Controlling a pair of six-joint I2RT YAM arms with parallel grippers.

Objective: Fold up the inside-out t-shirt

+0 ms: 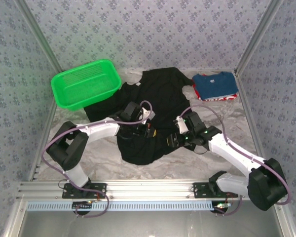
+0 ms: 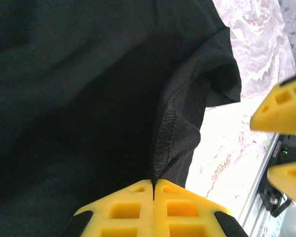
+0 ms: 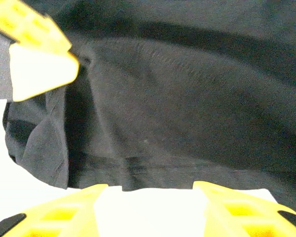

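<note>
left fingers (image 2: 123, 210) together, clamped on a seam fold of the black t-shirt (image 1: 155, 106); right fingers (image 3: 237, 212) apart at its hem; shirt lies crumpled mid tabletop (image 1: 246, 116), beside green basket (image 1: 84, 81)

The top external camera looks steeply down from above and behind the arm bases at the near edge of the white marbled table (image 1: 103, 160), wide enough to take in the surface up to its far corners. Each wrist camera sits very close over the large crumpled black fabric t-shirt (image 1: 158, 103), looking out past its own yellow plastic fingers (image 2: 123, 210); all three views share the shirt's part towards the near edge.
</note>
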